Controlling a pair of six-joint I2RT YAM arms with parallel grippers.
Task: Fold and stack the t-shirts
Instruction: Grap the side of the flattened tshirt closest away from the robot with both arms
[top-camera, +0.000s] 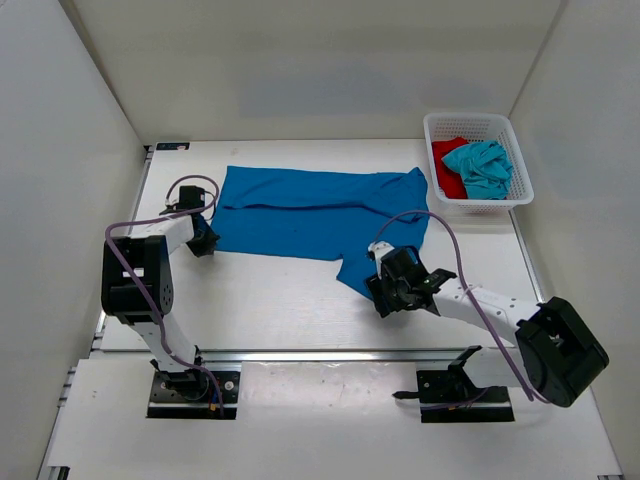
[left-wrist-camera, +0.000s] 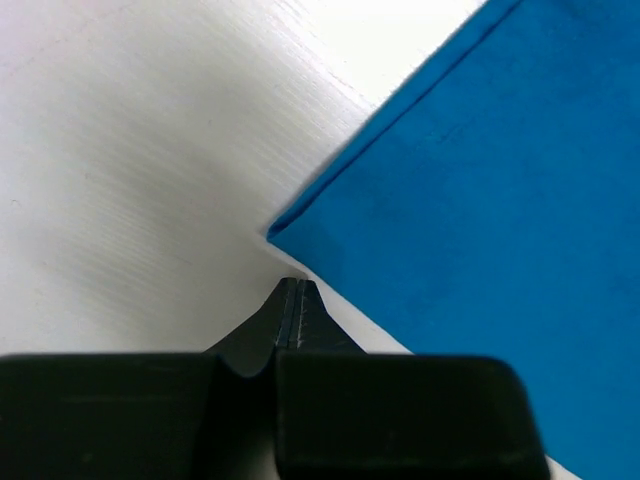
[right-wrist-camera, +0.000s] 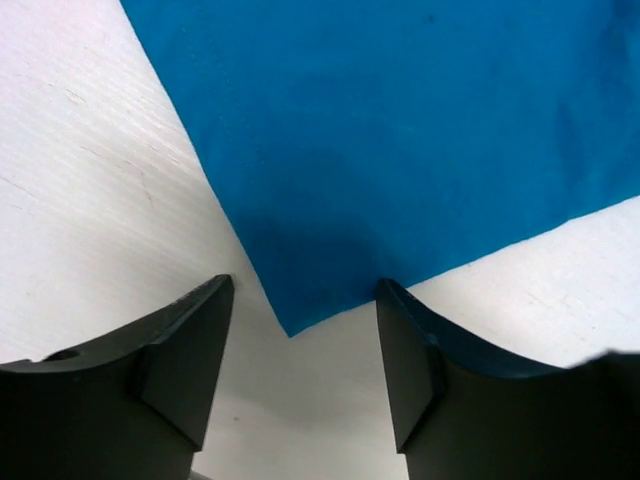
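Our left fingers (left-wrist-camera: 290, 310), closed on nothing, sit just short of the blue shirt's (left-wrist-camera: 480, 200) left-edge corner; our right fingers (right-wrist-camera: 305, 300) gape astride its near-edge corner.

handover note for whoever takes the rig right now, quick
Left tool: shut at the blue shirt's near-left corner, no cloth visibly pinched.
Right tool: open, straddling the shirt's near corner.
Blue shirt lies on the table partly folded, its far side over toward the near side. Red shirt and teal shirt sit bunched in the basket.
Done: blue shirt's far side folded over; nothing stacked.
Left: finish folding blue, fold the other two, then stack.
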